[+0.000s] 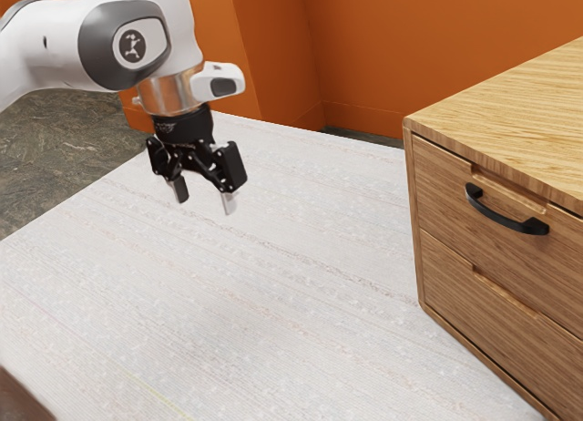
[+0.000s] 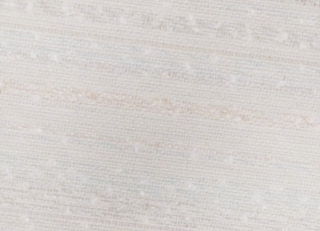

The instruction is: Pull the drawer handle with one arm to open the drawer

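A bamboo-coloured wooden cabinet (image 1: 510, 138) stands at the exterior view's right, with two drawers in its front. The upper drawer (image 1: 455, 211) carries a black curved handle (image 1: 506, 211) and sits flush with the front, shut. The lower drawer (image 1: 492, 321) has no handle that I can see. My gripper (image 1: 204, 195) hangs over the table far off toward the exterior view's left of the handle, pointing down, open, with nothing between its fingers (image 1: 180, 189). Under my hand in the wrist view lies pale woven tabletop (image 2: 160, 111).
A whitish cloth-textured table surface (image 1: 273, 293) stretches between my gripper and the cabinet. Orange walls (image 1: 410, 38) close the back. A dark mottled floor (image 1: 55, 148) shows beyond the table's far-left edge.
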Robot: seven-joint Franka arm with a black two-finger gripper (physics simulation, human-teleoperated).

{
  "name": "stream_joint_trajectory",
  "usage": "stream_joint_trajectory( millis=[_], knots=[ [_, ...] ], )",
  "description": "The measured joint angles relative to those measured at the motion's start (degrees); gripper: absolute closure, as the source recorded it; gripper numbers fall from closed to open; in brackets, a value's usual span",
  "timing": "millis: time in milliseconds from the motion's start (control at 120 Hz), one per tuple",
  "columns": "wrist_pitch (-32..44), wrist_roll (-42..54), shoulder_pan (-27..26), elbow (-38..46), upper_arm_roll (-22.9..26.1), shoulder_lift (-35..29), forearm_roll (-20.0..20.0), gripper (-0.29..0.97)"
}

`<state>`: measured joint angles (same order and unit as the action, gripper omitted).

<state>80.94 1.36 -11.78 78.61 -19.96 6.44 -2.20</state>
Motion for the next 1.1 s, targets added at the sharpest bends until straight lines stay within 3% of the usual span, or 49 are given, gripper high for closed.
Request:
stream_joint_trajectory(
  millis=[200, 283, 350, 433, 508, 583, 633, 700, 792, 892, 1100],
  knots=[
    [0.83, 4.52, 0.37, -1.11, -0.13, 0.08, -0.06, 0.00],
    [-0.19, 5.43, -0.41, -7.49, 1.07, -7.24, -1.66, 0.00],
    [-3.14, 3.56, 1.23, -8.56, 5.93, -13.79, -3.02, 0.00],
    [-6.85, -1.44, -0.61, -8.56, 12.14, -16.15, -3.74, 0.00],
    [-8.10, -5.86, -1.26, -6.97, 18.22, -17.16, -1.89, 0.00],
    [-6.40, -11.04, -3.03, 1.37, 23.95, -21.67, 1.76, 0.00],
    [-4.25, -14.67, -10.24, 6.04, 21.66, -23.92, 4.98, 0.00],
    [-1.66, -19.41, -22.87, 9.27, 13.65, -25.13, 9.27, 0.00],
    [1.71, -25.15, -33.72, 12.77, 5.72, -25.44, 13.39, 0.00],
    [4.51, -31.77, -37.41, 16.86, 3.35, -25.90, 15.07, 0.00],
    [8.42, -43.07, -38.76, 18.90, 3.27, -26.34, 15.84, 0.00]
  ],
)
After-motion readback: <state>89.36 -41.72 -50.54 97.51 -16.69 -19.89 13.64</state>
